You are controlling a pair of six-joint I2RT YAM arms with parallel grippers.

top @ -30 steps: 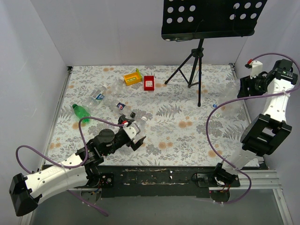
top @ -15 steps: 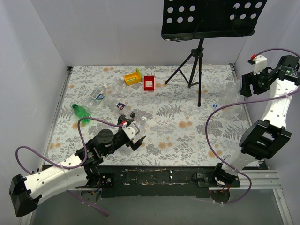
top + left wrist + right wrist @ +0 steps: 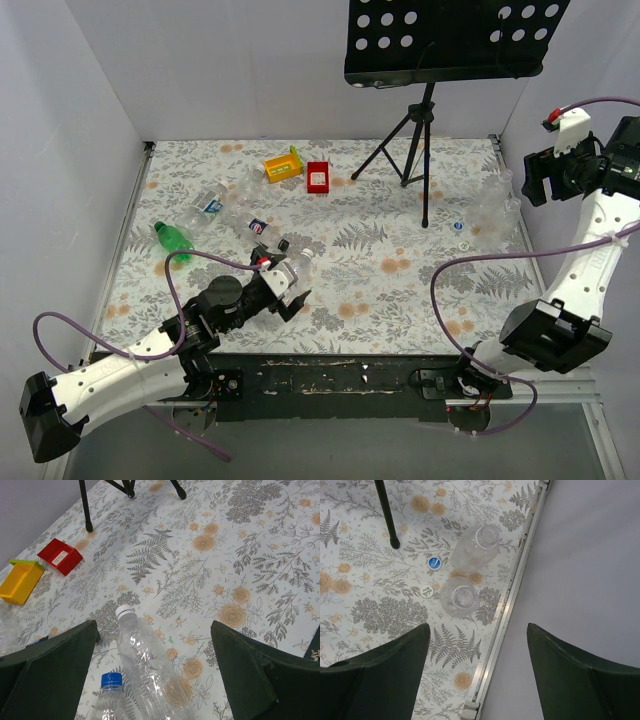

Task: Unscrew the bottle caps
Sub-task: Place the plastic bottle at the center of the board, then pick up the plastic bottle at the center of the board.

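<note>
White cap (image 3: 125, 611) screwed onto a clear bottle (image 3: 150, 665), lying flat on the table (image 3: 260, 555) toward the front-left corner, cap end away from the arm. Blue cap (image 3: 111, 679) fitted on a second bottle (image 3: 107, 705) just beside the first, also lying down. Left gripper (image 3: 154, 625) wide open above both, one finger either side of the pair, fingers (image 3: 55, 675) apart from the plastic. Nothing gripped.

Right gripper (image 3: 478, 630) likewise open and empty, jaws spread wide, raised high by the right wall over the table's right edge. Below it, two uncapped bottles upright close to the right edge: rear bottle (image 3: 475, 547) and front bottle (image 3: 459, 597), very close together; contact between them not determinable. Loose blue cap (image 3: 434, 562) flat on the table just beside the rear bottle, on the side away from the edge. Loose white cap (image 3: 426, 591), with green print, just beside the front bottle on that same side. Tripod foot (image 3: 395, 544) near the loose blue cap, apart from it.

Elsewhere: yellow tray (image 3: 282, 164) and red tray (image 3: 318, 177) side by side near the rear edge, left of centre. Green bottle (image 3: 172, 237) lying near the left edge. Labelled bottle (image 3: 210, 205) between it and the trays; cap too small to make out. Music stand (image 3: 450, 40) over the rear right.
</note>
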